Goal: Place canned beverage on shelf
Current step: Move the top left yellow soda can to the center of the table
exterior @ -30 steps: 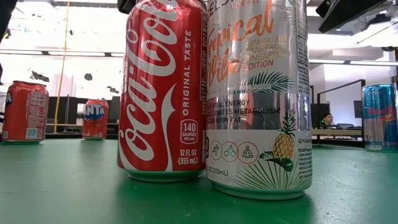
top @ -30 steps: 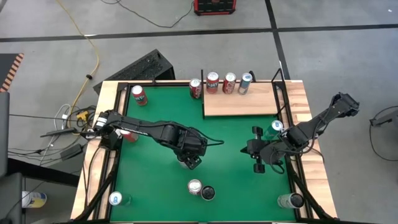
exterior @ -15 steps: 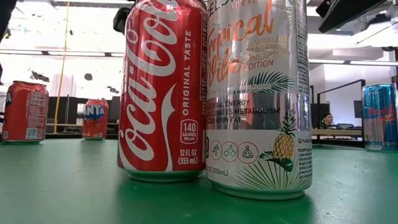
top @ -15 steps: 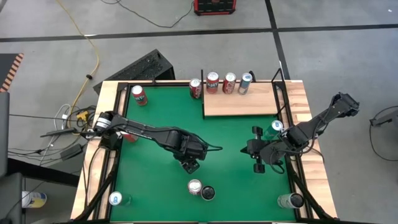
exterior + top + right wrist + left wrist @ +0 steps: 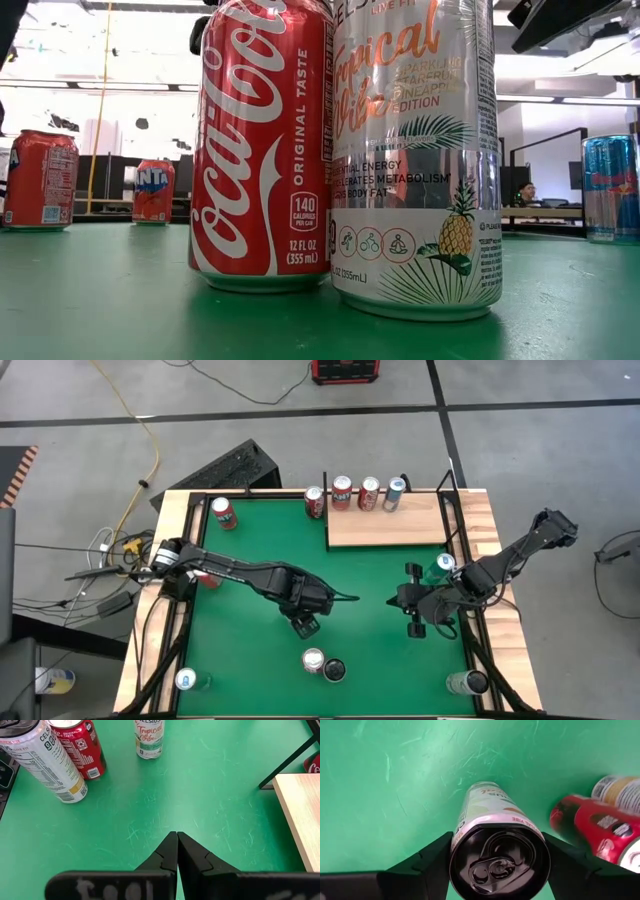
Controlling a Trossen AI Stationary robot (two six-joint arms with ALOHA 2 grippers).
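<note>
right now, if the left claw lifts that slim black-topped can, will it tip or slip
Likely tippy: the slim can stands tall and narrow. Its smooth printed wall may be slippery. The lid looks sealed, so it is probably full and fairly heavy.

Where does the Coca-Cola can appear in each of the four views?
High view: the Coca-Cola can stands low in the picture, near the middle.
Low view: close up, left of centre.
Left wrist view: at the right edge.
Right wrist view: top left.
Shared landmark: the Celsius can right beside it in every view.
</note>
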